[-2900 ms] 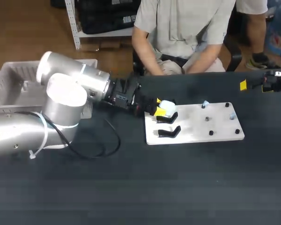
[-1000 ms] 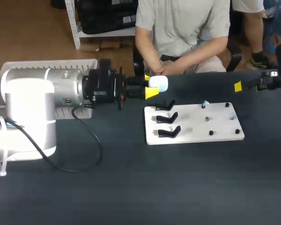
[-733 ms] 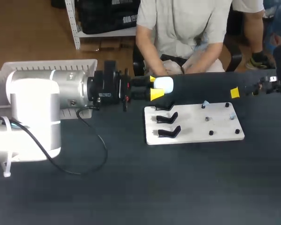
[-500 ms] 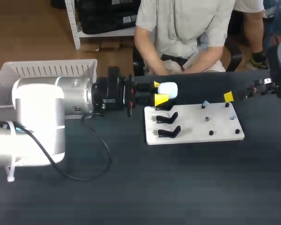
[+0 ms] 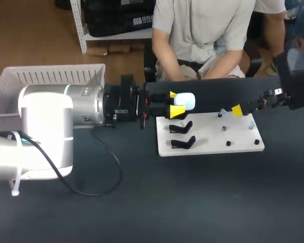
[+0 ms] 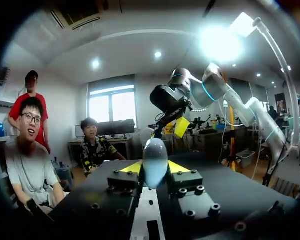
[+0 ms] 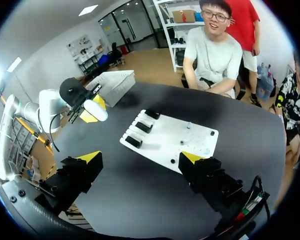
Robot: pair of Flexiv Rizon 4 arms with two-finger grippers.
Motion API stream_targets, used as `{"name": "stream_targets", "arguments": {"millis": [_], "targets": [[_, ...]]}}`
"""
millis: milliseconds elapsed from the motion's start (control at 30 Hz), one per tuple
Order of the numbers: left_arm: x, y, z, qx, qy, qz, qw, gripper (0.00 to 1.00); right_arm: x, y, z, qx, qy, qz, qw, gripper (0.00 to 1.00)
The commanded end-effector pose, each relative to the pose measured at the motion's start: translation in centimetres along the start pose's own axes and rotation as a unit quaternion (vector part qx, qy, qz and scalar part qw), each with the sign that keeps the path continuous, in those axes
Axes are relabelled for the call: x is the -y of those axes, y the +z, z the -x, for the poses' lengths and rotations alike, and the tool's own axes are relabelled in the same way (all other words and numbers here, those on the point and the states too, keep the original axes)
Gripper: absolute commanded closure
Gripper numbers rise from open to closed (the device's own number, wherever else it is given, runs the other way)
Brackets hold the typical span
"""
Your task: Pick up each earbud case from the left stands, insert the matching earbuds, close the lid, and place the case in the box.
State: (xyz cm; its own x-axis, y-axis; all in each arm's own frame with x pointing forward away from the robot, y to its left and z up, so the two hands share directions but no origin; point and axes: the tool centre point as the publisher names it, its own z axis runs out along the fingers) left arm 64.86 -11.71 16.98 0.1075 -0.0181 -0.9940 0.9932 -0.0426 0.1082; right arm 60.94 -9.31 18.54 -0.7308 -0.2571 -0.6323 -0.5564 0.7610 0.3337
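Dark tabletop (image 5: 142, 202) carries a white slatted box (image 5: 50, 76) at its far left, the inside largely hidden behind the left arm (image 5: 66, 101). Fingers of the left gripper (image 5: 177, 103) clamp the white earbud case (image 5: 185, 100) from two sides, above the white board's (image 5: 213, 139) far left edge; the arm lies level, coming from the left. The right gripper (image 7: 140, 157) has its fingers spread wide, near the board's far right corner. Three black stands (image 5: 182, 143) line the board's left side.
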Motion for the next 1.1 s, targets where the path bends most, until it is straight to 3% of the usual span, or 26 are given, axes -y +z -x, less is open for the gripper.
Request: {"name": "stream_targets", "arguments": {"millis": [33,467,767,1100], "targets": [[-0.3,0.3,-0.4,0.001,0.000,-0.004,1.000,1.00,-0.6,0.0,-0.1,-0.006,-0.001,-0.004,1.000,0.00],[-0.3,0.8,-0.7,0.000,0.003,-0.006,1.000,1.00,-1.9,1.3,0.5,-0.022,-0.006,-0.001,1.000,0.00],[-0.3,0.8,-0.7,0.000,0.003,-0.006,1.000,1.00,-3.8,4.0,2.4,-0.035,-0.015,0.008,0.999,0.00],[-0.3,0.8,-0.7,0.000,0.003,-0.006,1.000,1.00,-4.2,6.4,3.6,-0.054,-0.019,0.013,0.998,0.00]]}}
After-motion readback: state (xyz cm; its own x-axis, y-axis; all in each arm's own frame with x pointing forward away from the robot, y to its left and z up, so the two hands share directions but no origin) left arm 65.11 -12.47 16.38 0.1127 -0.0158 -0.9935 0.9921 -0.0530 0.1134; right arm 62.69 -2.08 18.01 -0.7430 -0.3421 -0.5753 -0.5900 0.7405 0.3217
